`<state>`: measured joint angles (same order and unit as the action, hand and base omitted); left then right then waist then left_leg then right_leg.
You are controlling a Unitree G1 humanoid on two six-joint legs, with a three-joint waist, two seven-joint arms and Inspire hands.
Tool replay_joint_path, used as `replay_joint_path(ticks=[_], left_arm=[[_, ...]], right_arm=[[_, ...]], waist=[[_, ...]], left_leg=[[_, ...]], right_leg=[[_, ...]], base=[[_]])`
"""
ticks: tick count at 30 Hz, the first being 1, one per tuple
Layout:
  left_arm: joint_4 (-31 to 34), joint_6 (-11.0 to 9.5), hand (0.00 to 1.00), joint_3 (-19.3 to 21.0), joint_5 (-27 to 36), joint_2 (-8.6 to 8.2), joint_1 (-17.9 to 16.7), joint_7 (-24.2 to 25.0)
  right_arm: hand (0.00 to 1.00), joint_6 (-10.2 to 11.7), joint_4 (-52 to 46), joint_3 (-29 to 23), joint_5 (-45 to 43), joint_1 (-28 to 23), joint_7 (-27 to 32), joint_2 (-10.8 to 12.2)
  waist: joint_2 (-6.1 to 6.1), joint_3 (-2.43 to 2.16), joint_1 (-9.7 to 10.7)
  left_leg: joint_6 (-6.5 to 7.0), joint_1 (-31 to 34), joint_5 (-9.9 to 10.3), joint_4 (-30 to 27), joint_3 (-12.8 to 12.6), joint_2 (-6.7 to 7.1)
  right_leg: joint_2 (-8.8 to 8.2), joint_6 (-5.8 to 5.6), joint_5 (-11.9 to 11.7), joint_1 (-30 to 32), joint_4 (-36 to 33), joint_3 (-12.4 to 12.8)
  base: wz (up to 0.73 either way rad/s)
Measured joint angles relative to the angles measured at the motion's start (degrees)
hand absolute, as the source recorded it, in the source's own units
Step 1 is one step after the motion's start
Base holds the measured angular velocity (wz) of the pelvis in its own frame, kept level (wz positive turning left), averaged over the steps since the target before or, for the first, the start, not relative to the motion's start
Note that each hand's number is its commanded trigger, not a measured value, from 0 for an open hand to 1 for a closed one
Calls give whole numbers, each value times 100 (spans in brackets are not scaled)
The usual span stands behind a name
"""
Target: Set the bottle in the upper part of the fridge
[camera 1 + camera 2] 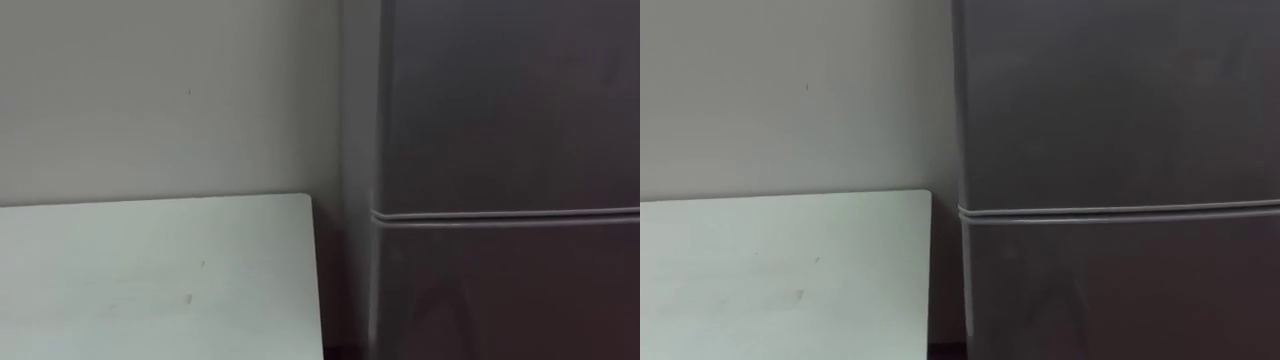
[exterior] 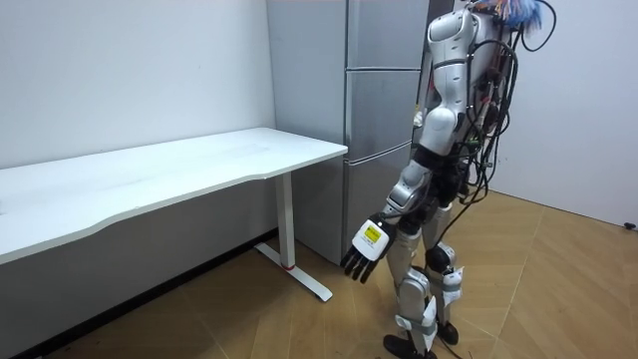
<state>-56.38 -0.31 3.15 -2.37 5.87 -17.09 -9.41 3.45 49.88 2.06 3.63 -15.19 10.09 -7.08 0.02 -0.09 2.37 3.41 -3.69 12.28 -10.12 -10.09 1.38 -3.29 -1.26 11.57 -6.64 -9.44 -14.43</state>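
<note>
A tall grey fridge (image 1: 500, 100) stands right in front of me with both doors closed. A pale seam (image 1: 500, 214) divides the upper door from the lower one. In the room view I stand upright close to the fridge (image 2: 379, 100), facing it. My left hand (image 2: 364, 254) hangs at my side at thigh height, fingers relaxed and holding nothing.
A white table (image 1: 150, 270) on a white leg stands against the wall to the left of the fridge, its right edge a narrow gap from the fridge's side. In the room view the long tabletop (image 2: 179, 170) is bare. Wooden floor lies behind me.
</note>
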Motion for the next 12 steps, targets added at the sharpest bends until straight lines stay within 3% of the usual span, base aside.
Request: replay_joint_path(ticks=[5, 12], left_arm=[[30, 5, 0, 1, -232, 11, 0, 0], [128, 8, 0, 1, -232, 11, -31, -5]], right_arm=[[0, -179, 155, 1, -137, 32, -183, 0], [0, -180, 162, -1, -142, 25, -372, -6]], waist=[[-30, 10, -26], [-65, 27, -97]], left_leg=[[5, -1, 2, 41, 71, 29], [5, 10, 2, 54, 86, 35]], right_leg=[[3, -16, -5, -31, 79, -7], [5, -19, -3, -40, 89, -6]], base=[[5], [0]])
